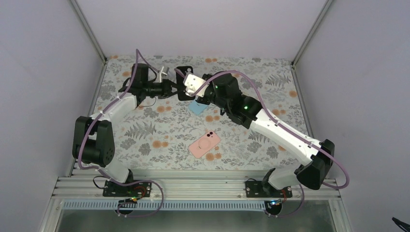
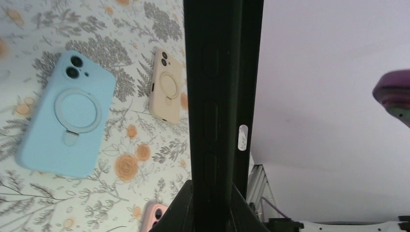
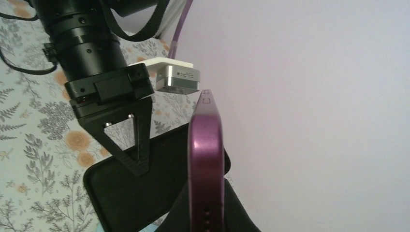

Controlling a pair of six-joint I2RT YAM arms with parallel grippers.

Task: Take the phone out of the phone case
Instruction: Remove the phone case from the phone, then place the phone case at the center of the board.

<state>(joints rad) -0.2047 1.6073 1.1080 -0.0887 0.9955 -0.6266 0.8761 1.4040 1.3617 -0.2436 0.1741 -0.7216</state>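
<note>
Left fingers (image 2: pixel 180 209) squeeze the black case (image 2: pixel 220 96); right fingers (image 3: pixel 238 212) squeeze the purple phone (image 3: pixel 205 159). Hold tight and pull them apart slowly.

Both arms reach forward, wrists meeting mid-air: left end effector (image 2: pixel 211 194) pinches the black phone case (image 2: pixel 217 72), right end effector (image 3: pixel 205 213) the purple phone (image 3: pixel 205 145).

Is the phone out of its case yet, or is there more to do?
It looks nearly done. The right pincer holds the purple phone, and the left pincer grips the black case. The left wrist view shows a gap between them, so the phone seems to be out. What's probably left is setting both down on the table.
</note>
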